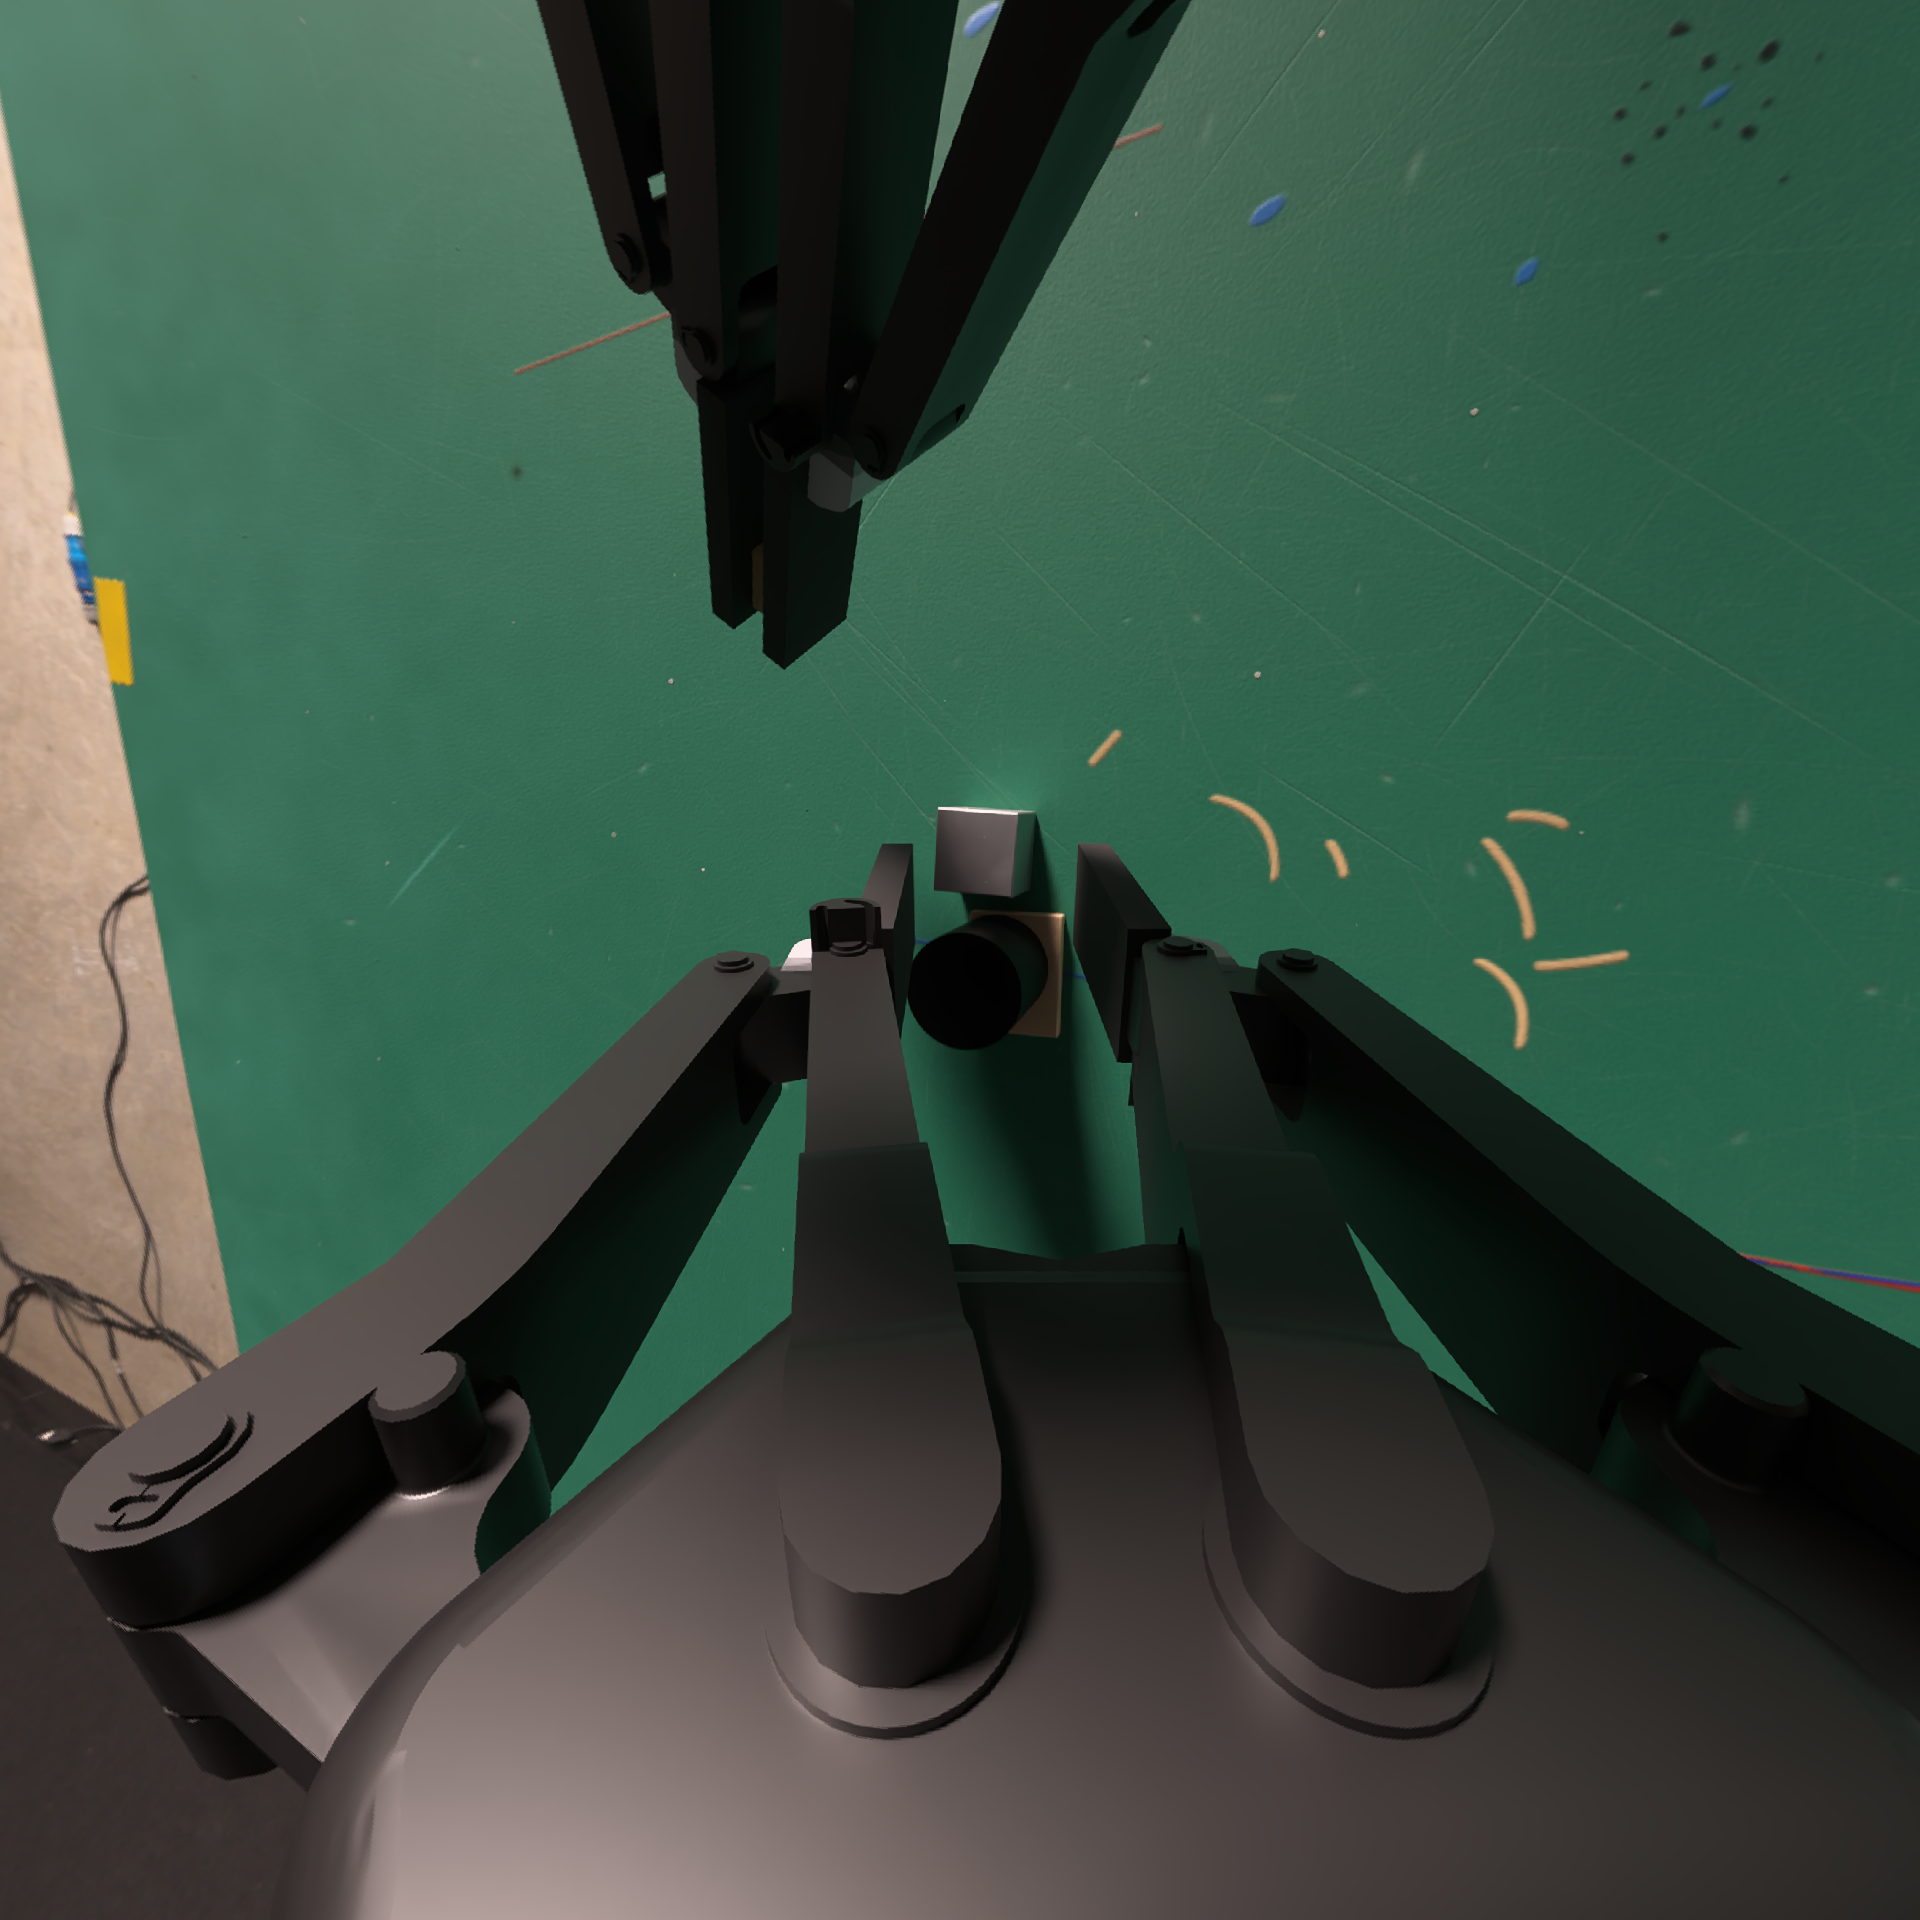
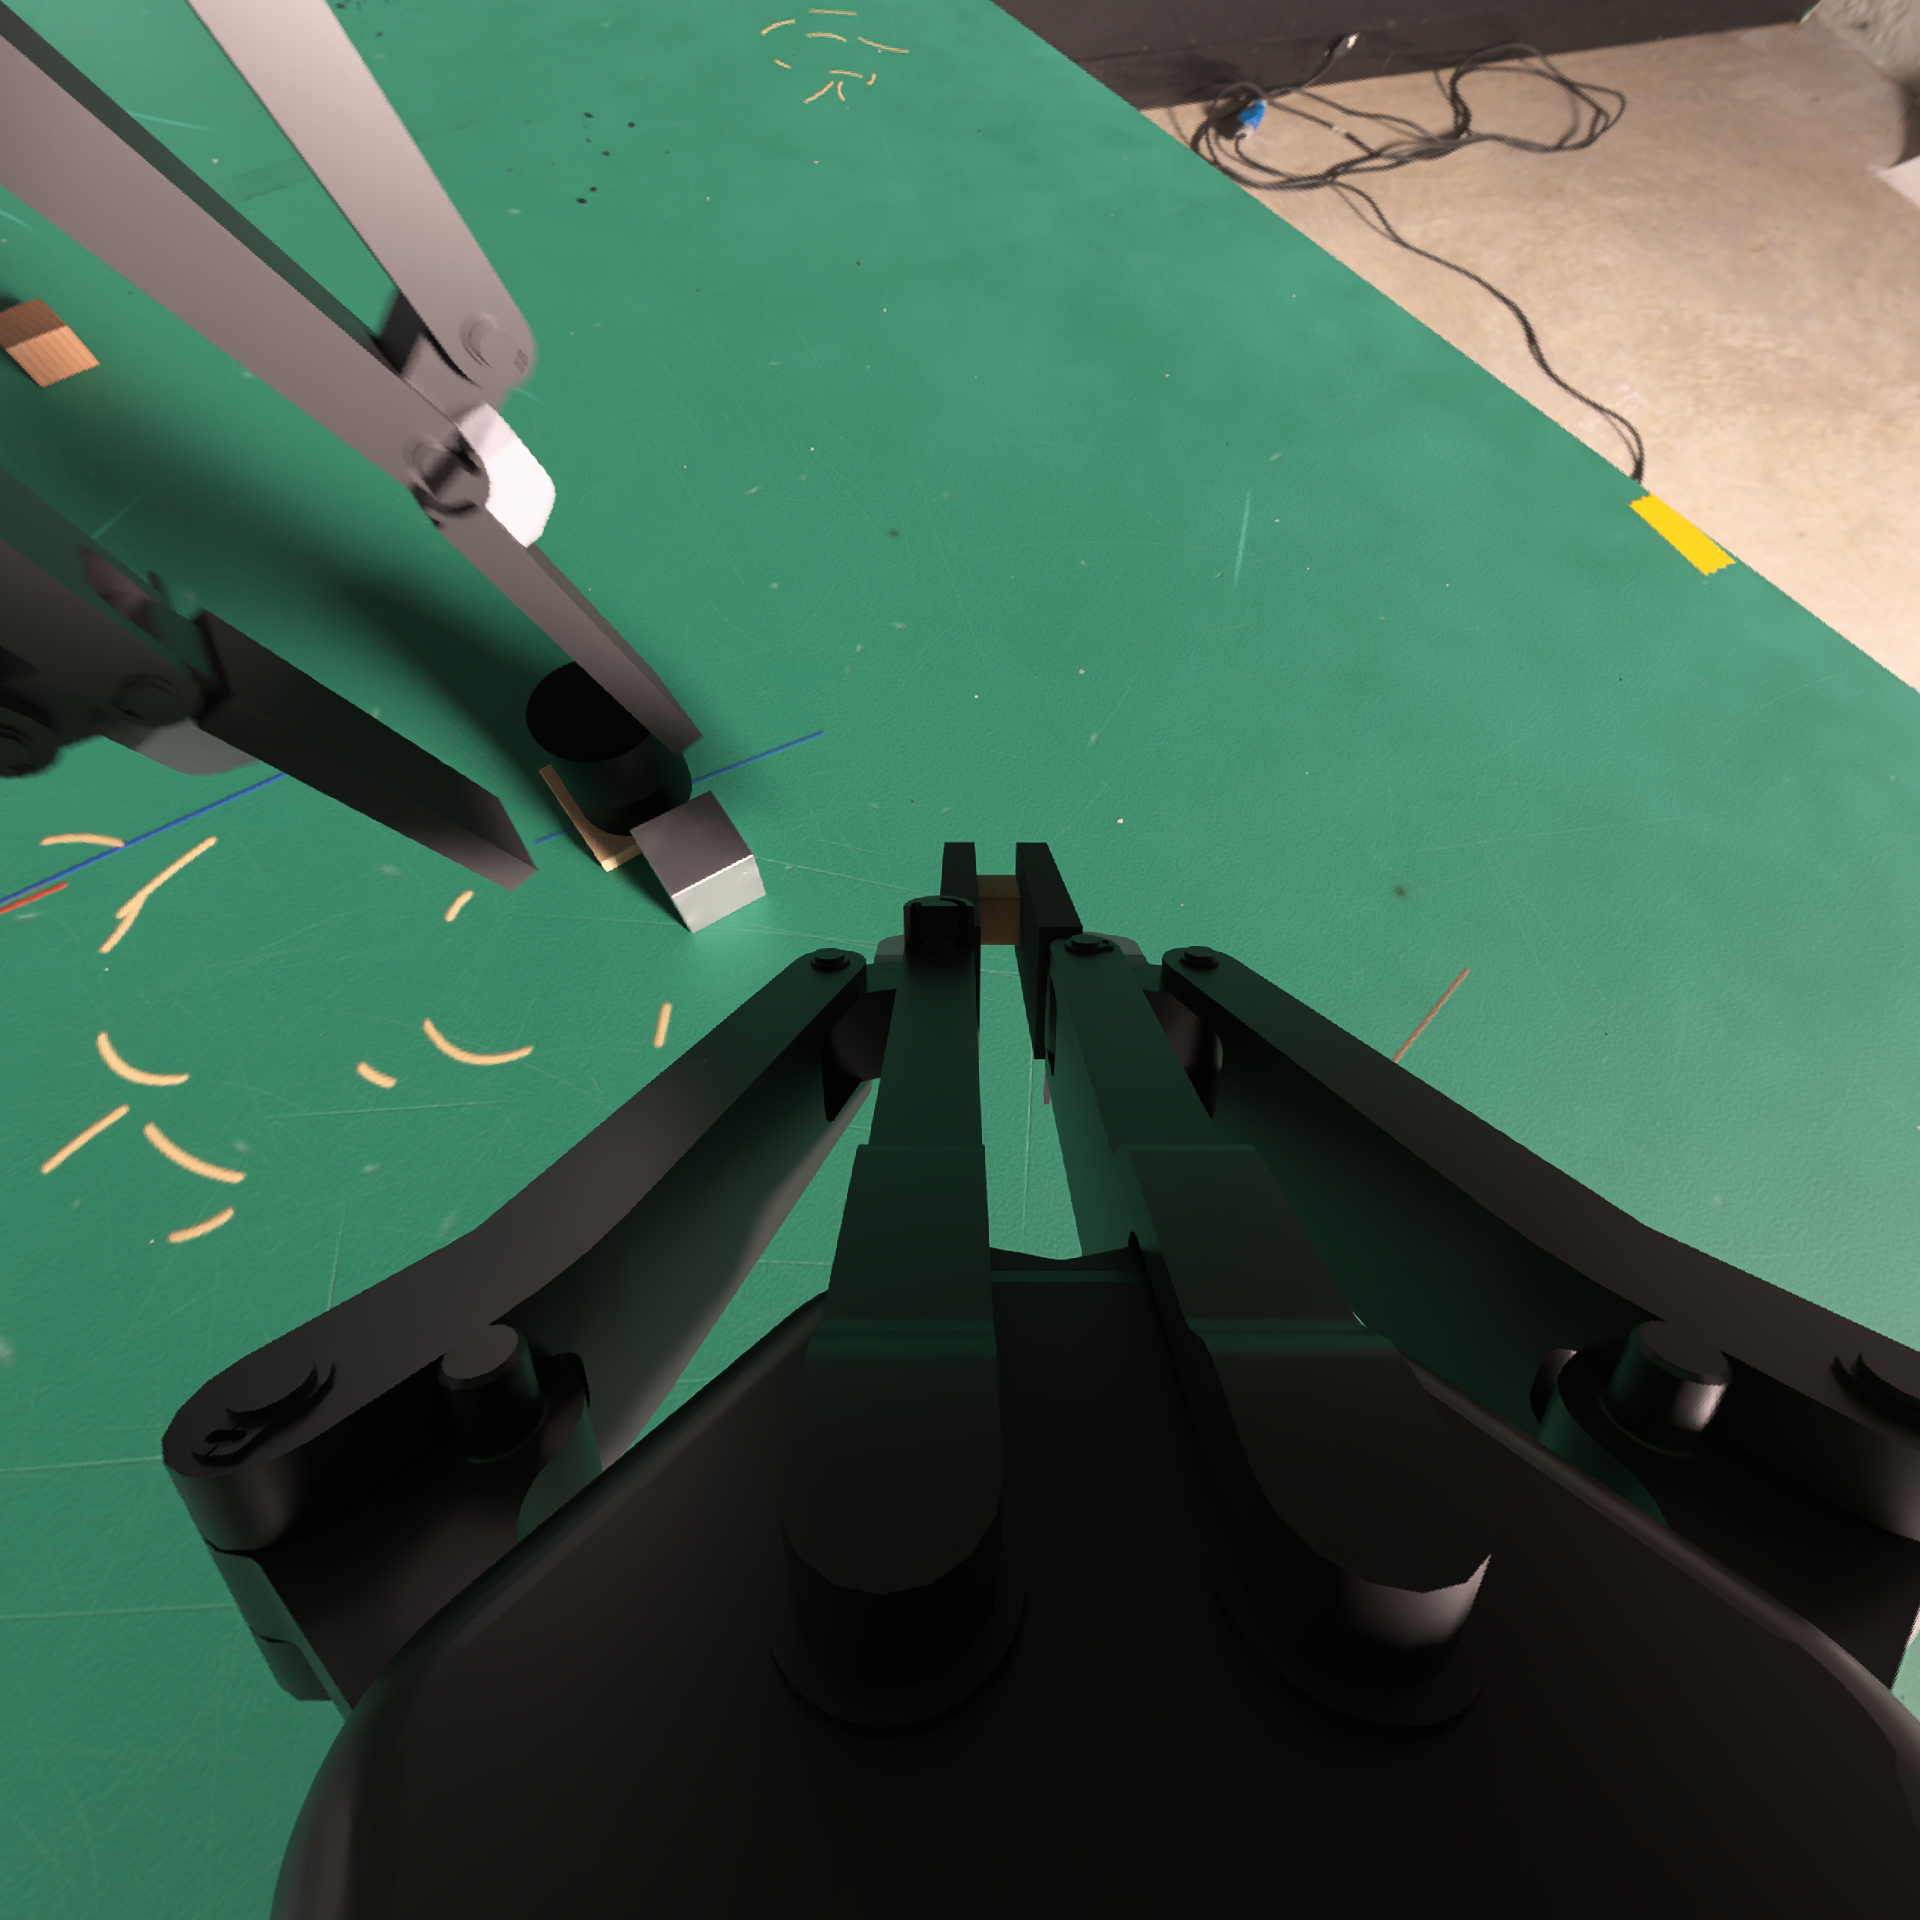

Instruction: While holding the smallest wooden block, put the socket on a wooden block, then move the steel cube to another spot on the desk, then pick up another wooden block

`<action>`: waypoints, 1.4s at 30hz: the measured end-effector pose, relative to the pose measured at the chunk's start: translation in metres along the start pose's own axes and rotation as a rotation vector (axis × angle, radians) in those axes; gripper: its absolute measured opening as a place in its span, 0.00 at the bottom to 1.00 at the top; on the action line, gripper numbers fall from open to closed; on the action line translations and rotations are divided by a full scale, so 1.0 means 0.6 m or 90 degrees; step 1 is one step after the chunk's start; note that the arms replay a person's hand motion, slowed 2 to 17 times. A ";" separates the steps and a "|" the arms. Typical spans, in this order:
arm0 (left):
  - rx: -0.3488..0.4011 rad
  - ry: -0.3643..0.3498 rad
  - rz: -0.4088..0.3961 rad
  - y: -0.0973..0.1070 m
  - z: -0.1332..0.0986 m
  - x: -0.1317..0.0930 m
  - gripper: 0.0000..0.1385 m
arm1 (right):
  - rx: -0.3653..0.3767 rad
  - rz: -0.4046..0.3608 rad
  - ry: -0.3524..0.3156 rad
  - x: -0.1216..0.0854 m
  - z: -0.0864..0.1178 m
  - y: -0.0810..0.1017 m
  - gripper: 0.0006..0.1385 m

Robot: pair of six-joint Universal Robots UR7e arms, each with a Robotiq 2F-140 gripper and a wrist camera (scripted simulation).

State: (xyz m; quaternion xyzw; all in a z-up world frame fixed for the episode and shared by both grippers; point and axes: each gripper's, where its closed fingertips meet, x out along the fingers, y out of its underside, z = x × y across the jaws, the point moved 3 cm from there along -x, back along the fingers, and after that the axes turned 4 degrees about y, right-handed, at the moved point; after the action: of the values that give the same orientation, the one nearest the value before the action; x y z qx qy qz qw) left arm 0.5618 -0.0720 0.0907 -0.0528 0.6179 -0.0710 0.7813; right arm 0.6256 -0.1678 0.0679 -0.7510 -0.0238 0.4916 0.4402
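yellow tape (image 2: pixel 1680 534), no legible writing

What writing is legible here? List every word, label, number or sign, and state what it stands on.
No readable text anywhere.
Raised emblem on a link of the left end effector: a shape, no letters legible.
Socket, steel cube, yellow tape: unmarked.
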 end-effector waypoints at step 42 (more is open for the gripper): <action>-0.099 -0.056 0.093 0.368 -0.082 -0.172 0.29 | 0.000 0.001 0.002 0.000 0.000 -0.001 0.07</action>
State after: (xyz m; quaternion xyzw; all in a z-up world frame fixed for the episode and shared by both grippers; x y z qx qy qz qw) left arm 0.5006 0.1640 0.1404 -0.0711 0.5886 0.0366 0.8044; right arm 0.6255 -0.1674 0.0681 -0.7518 -0.0228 0.4910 0.4396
